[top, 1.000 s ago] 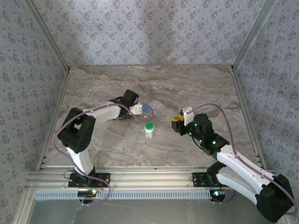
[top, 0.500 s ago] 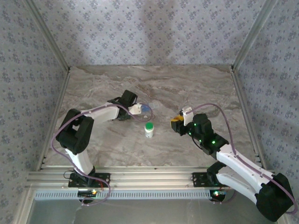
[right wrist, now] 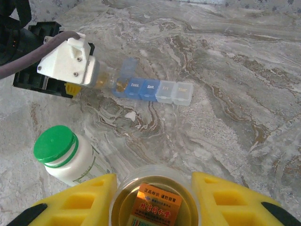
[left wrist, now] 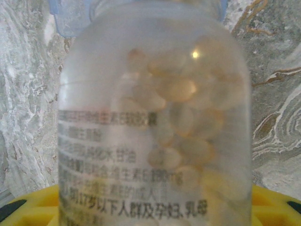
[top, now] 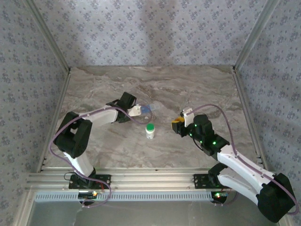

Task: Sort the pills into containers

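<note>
Left gripper (top: 139, 110) clamped on clear bottle (left wrist: 155, 132) of pale pills; bottle tipped, mouth at the open end compartment of organizer (right wrist: 155, 89); right gripper (right wrist: 154, 188) pinching clear-and-gold bottle cap; green-capped bottle (top: 150, 130) upright on table (top: 197, 84), between both grippers.

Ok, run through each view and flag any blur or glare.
Left wrist: the bottle sits too close, soft throughout, with a glare spot on its upper right. Right wrist: crisp, the organizer lettering legible, likewise the cap label. Top: even light, faint shadows, no glare.
</note>
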Tool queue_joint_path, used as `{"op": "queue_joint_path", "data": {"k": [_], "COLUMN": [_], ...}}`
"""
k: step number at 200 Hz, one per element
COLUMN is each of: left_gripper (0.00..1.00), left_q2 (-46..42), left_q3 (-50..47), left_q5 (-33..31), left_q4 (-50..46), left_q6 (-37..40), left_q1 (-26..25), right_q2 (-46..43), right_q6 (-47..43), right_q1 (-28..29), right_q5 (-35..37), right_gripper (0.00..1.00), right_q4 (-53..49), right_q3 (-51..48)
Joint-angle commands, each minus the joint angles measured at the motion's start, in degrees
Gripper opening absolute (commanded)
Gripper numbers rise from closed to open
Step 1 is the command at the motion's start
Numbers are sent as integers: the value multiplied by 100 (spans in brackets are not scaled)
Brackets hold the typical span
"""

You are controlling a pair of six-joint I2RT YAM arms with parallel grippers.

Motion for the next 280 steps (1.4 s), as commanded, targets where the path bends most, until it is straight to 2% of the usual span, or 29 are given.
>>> {"op": "queue_joint_path", "data": {"k": [1, 77, 137, 169, 191, 214, 225, 236, 260, 280], "left_gripper": [20, 19, 19, 19, 19, 19, 19, 19, 19, 18], "left_q2": [-243, -350, -931, -1599, -2361, -3239, -3431, -3473, -3412, -3442], "left_q3": [-93, -285, -691, -1076, -1498, -2199, -2511, -2616, -2471, -2449], "left_q5": [133, 215, 529, 1217, 2076, 3027, 3201, 3281, 3661, 3689], "left_q4": [103, 406, 1081, 1827, 2673, 4357, 5289, 5790, 5795, 5419], "left_q6": [-128, -419, -1051, -1749, -2381, -3334, -3778, -4138, -4498, -4214], "left_q1": [67, 91, 118, 75, 55, 74, 94, 108, 45, -197], "right_q2": [17, 103, 148, 101, 32, 23, 62, 141, 391, 633], "right_q6": [-114, -123, -205, -302, -316, -333, -331, -378, -707, -1056], "right_q1": [41, 63, 67, 52, 42, 41, 41, 41, 31, -4], "right_q5": [1, -16, -23, 7, -119, -266, -349, -481, -986, -1642], "right_gripper": [14, 14, 13, 13, 13, 13, 13, 13, 13, 13], "right_q4": [16, 32, -67, -375, -624, -774, -785, -788, -896, -989], "right_q3": [157, 175, 283, 591, 948, 1390, 1592, 1808, 2319, 2705]}}
